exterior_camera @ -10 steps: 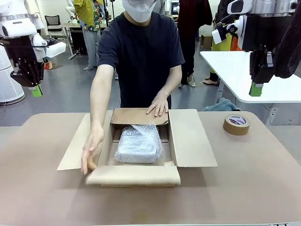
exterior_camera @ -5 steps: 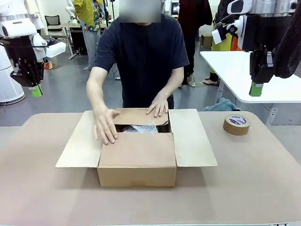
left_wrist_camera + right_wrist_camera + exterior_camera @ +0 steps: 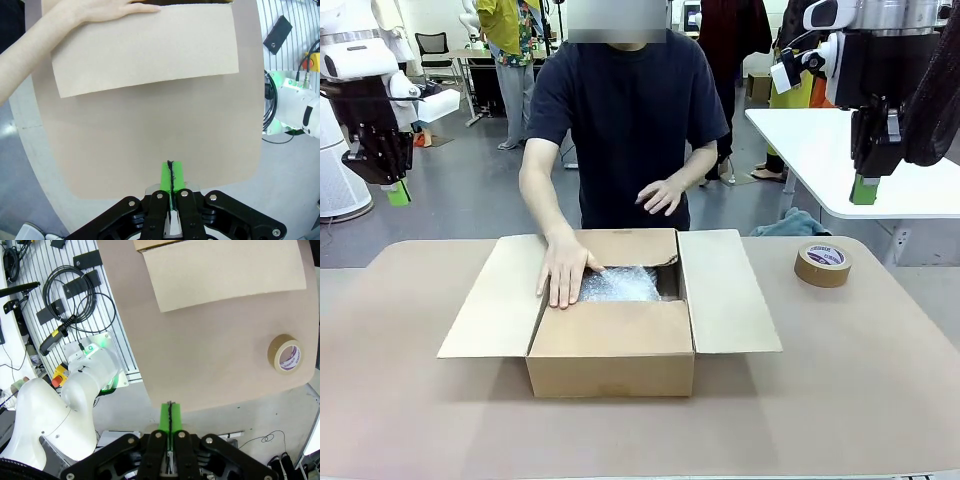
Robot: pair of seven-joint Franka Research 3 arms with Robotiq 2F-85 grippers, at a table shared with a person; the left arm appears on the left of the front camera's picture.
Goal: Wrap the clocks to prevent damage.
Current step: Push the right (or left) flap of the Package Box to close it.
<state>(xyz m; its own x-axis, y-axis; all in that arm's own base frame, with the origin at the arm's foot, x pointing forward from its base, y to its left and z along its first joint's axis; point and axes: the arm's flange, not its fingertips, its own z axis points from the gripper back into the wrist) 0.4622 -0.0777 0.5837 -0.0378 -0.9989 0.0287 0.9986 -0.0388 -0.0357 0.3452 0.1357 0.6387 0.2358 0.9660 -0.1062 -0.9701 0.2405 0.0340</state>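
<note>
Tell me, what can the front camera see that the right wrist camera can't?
Front view: the person's hand on the open box, next to the bubble-wrapped bundle inside it. Right wrist view: the right gripper up close, shut, plus a white arm base and cables on a slatted platform. Both: the tape roll, a box flap and the brown table.

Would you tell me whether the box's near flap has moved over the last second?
Yes: the near flap has swung from beyond the front wall inward, over part of the bubble-wrapped bundle.
</note>
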